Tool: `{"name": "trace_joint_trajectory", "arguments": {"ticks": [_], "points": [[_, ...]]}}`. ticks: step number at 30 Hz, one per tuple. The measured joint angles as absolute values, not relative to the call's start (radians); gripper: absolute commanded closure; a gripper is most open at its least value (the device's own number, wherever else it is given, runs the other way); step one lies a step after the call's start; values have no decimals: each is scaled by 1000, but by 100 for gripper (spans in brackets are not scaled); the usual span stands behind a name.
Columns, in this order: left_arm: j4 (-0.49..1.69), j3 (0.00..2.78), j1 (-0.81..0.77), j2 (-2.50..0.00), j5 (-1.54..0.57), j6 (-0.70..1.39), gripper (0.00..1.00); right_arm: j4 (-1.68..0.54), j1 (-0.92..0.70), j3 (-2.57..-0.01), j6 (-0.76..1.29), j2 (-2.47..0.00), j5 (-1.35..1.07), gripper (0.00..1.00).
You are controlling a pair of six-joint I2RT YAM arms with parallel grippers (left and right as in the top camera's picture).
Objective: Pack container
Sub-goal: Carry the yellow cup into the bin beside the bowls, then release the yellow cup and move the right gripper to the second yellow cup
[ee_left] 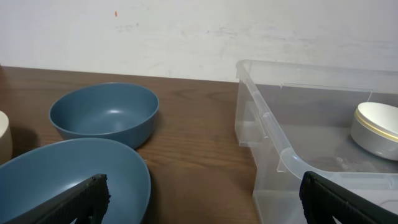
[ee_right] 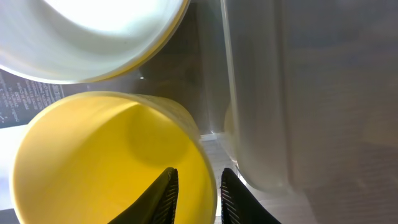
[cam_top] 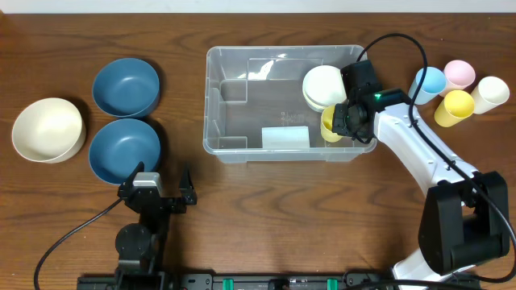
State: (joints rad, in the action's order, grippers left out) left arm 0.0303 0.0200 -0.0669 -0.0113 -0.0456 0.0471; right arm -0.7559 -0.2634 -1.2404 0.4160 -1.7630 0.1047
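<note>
Even bright light, blurred close-up

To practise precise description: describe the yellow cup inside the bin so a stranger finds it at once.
Find the clear container mid-table. At its right end a yellow cup sits beside a white bowl. The other yellow cup is outside, among pastel cups.
</note>
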Motion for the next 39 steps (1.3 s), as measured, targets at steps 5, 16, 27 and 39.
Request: {"name": "trace_joint_trajectory", "arguments": {"ticks": [5,16,27,39], "points": [[31,20,-67,-11,-46,47,2,-775,-263,-1245,415,-1763,101,69],[30,20,-67,-11,-46,47,2,-921,-263,-1466,400,-1763,94,56],[31,20,-67,-11,-46,47,2,-1081,-162,-1730,414,-1763,86,50],[30,20,-67,-11,-46,47,2,-1164,214,-1737,448,-1789,91,51]]}}
